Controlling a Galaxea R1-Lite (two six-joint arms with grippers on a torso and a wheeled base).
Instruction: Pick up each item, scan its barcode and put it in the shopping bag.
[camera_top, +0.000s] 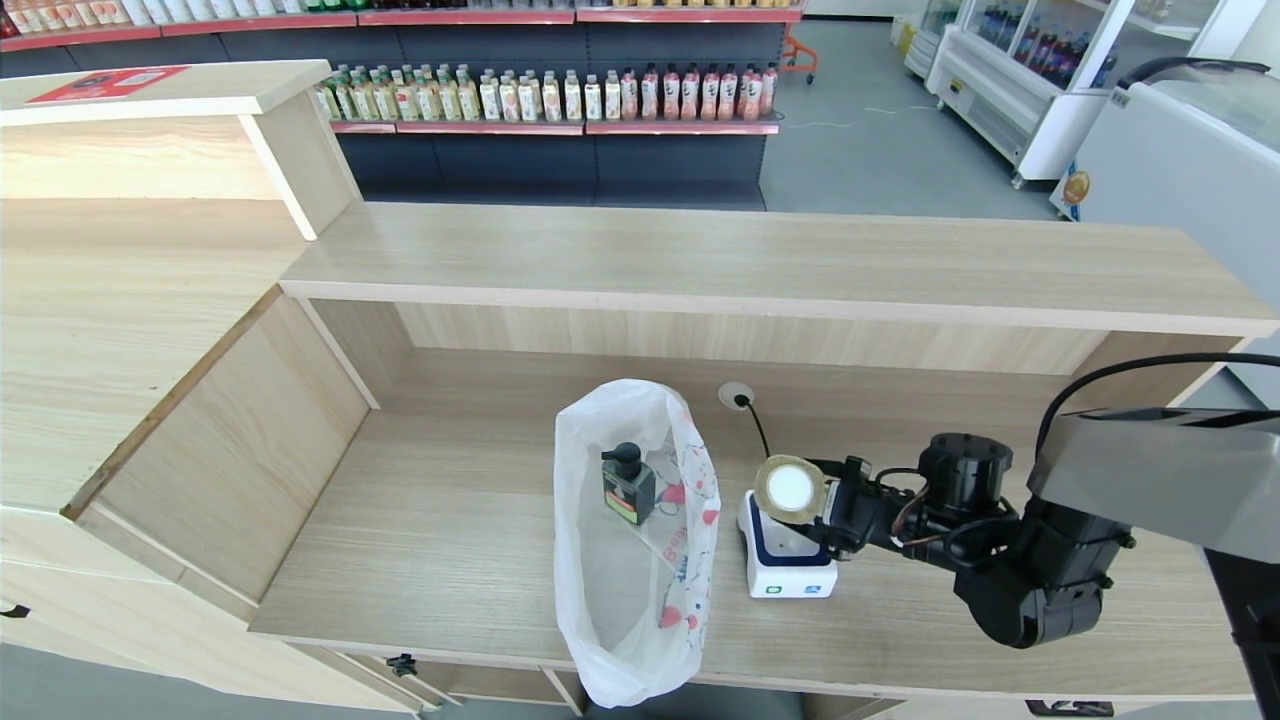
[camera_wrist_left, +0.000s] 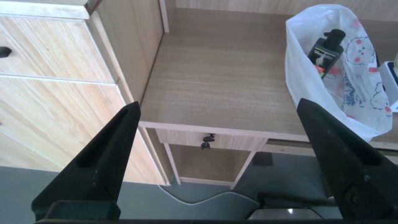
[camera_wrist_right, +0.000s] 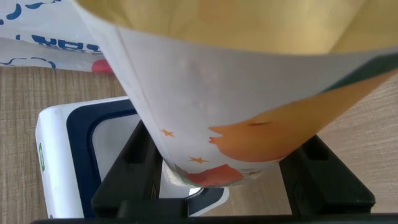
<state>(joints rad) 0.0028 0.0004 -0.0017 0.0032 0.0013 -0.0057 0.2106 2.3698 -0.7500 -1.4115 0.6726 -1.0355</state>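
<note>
A white plastic shopping bag (camera_top: 635, 540) stands open on the wooden counter, with a dark pump bottle (camera_top: 627, 485) upright inside it. To its right sits a white and blue barcode scanner (camera_top: 785, 565). My right gripper (camera_top: 835, 510) is shut on a plastic bottle with a white cap, held just above the scanner. The right wrist view has the bottle (camera_wrist_right: 236, 112) between the black fingers (camera_wrist_right: 130, 162) over the scanner (camera_wrist_right: 68, 155). My left gripper (camera_wrist_left: 217, 155) is open with nothing in it, high in front of the counter's edge, with the bag (camera_wrist_left: 311, 68) farther off.
A raised counter ledge (camera_top: 760, 260) runs behind the work surface, and a wooden side wall (camera_top: 230, 450) closes it on the left. A cable passes through a grommet (camera_top: 737, 394) behind the scanner. A drawer handle (camera_wrist_left: 207, 140) sits under the counter's front edge.
</note>
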